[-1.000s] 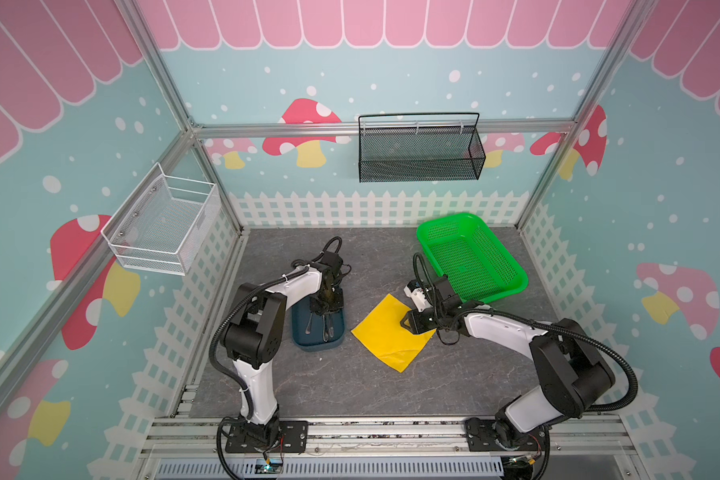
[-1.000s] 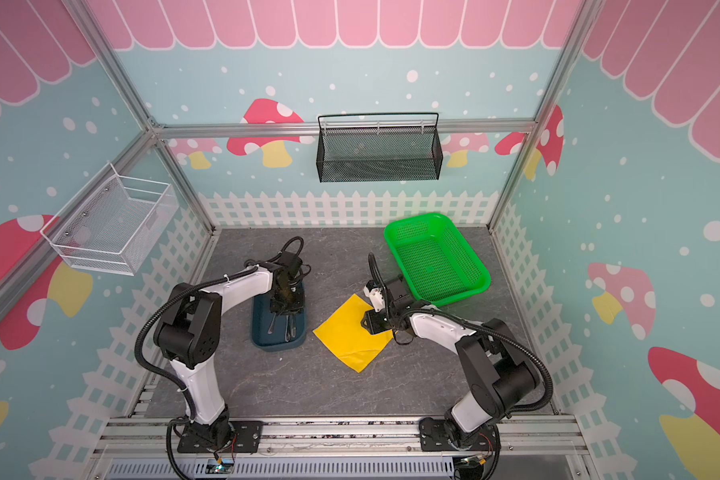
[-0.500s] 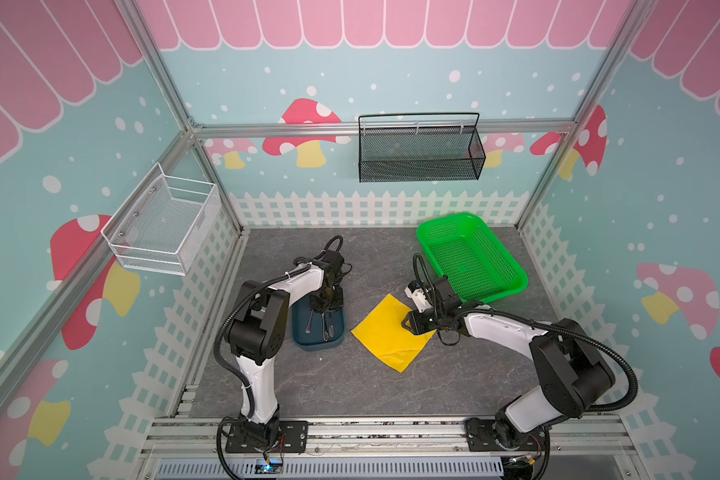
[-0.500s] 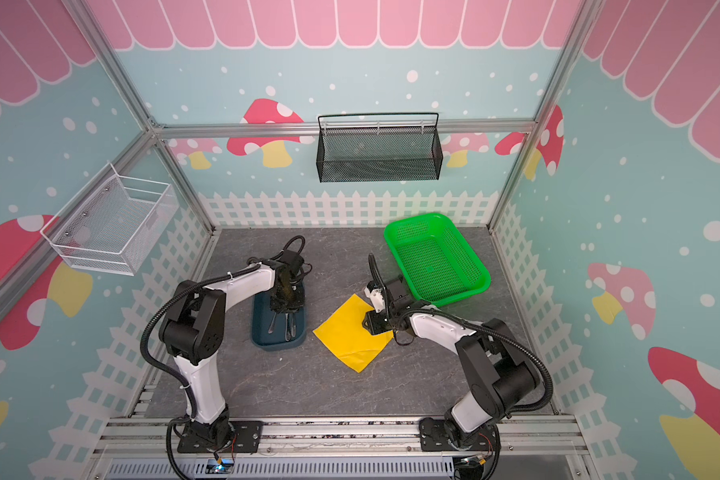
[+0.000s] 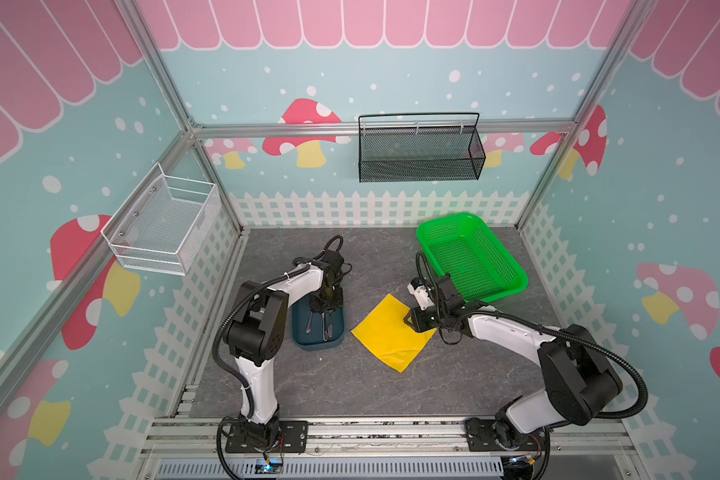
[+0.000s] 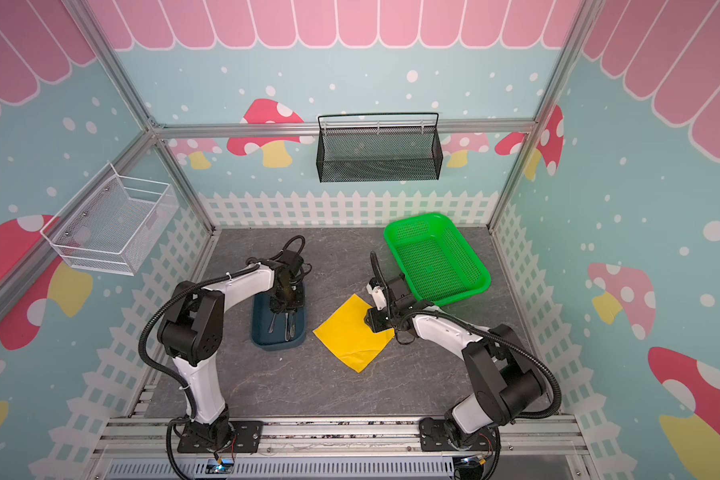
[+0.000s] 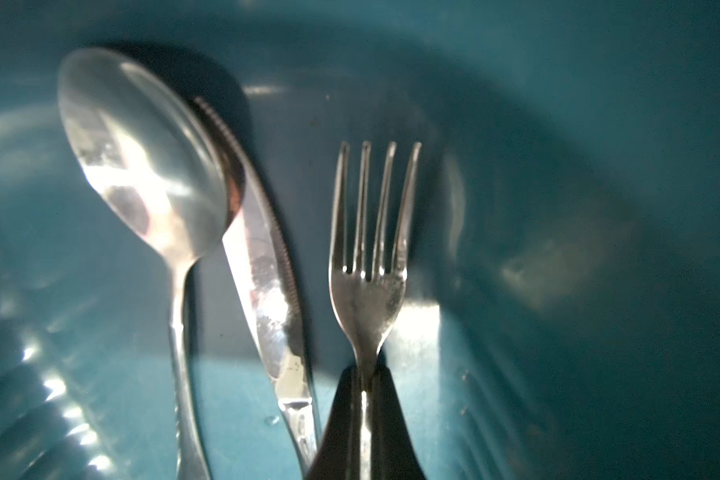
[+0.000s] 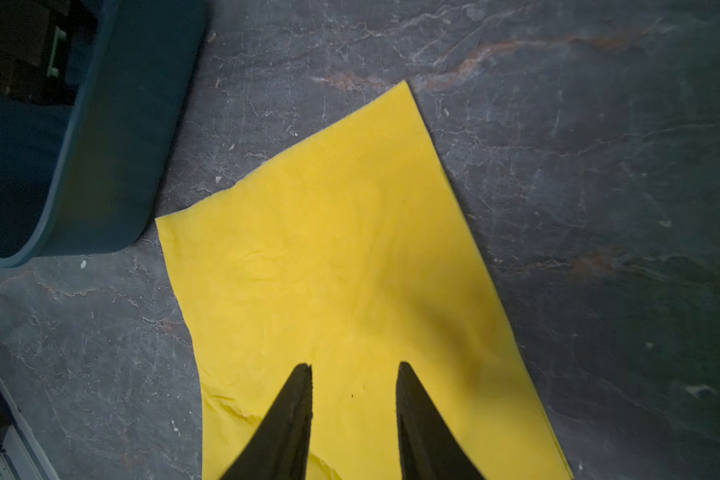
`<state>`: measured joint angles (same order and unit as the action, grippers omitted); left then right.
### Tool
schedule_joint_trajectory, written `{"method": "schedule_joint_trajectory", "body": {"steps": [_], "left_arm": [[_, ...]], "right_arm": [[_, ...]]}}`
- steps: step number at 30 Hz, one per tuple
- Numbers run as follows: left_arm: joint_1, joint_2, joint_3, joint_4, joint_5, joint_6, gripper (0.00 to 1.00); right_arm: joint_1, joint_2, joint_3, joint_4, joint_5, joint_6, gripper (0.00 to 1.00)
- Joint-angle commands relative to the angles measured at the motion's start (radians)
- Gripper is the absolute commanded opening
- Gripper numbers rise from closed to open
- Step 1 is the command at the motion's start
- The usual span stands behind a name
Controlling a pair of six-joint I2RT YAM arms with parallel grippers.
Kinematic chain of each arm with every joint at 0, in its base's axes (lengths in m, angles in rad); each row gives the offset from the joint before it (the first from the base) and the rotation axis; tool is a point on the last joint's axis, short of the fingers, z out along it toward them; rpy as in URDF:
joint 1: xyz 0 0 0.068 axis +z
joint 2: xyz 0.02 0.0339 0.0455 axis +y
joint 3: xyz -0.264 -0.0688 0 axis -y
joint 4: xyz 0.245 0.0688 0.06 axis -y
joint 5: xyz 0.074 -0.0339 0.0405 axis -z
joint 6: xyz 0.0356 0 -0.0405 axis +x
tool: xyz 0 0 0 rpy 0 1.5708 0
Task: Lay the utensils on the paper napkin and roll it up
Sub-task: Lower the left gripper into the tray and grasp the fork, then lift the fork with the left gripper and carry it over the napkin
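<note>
Three utensils lie in the blue tray; the left fingers pinch the fork by its handle. The right fingers, narrowly apart, hover over the bare paper napkin, well inside the tabletop edges. Placing and rolling remain.

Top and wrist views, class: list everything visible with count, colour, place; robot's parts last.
spoon: one, silver, in tray
knife: one, silver, in tray, between spoon and fork
fork: one, silver, in tray
tray: one, dark blue, left of napkin
napkin: one, yellow, flat on table
green basket: one, green, table's back right
mesh basket: one, black, back wall
wire basket: one, white, left wall
table: one, grey, cell floor
left gripper: one, black, shut on fork
right gripper: one, black, open over napkin
</note>
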<state>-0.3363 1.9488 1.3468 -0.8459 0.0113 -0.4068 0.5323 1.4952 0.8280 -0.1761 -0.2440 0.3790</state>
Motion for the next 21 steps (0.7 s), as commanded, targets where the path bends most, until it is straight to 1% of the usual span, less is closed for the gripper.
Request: {"method": "schedule_joint_trajectory", "body": {"steps": [1,7,12,17,21], "left_arm": [[-0.004,-0.074,-0.012,-0.017,-0.017,0.011,0.0],[-0.003,-0.115,-0.019,-0.036,-0.025,-0.004,0.0],[-0.004,-0.136,-0.032,-0.041,-0.009,-0.015,0.0],[-0.009,-0.215,-0.033,-0.07,-0.003,-0.04,0.0],[-0.032,-0.286,-0.01,-0.102,-0.013,-0.069,0.0]], "right_arm": [[0.008,-0.047,0.013,0.005,0.051,0.008,0.37],[0.008,-0.108,-0.015,0.036,0.096,0.032,0.37],[0.008,-0.143,-0.034,0.052,0.13,0.045,0.37],[0.007,-0.172,-0.047,0.065,0.178,0.068,0.37],[0.006,-0.198,-0.067,0.084,0.217,0.09,0.37]]}}
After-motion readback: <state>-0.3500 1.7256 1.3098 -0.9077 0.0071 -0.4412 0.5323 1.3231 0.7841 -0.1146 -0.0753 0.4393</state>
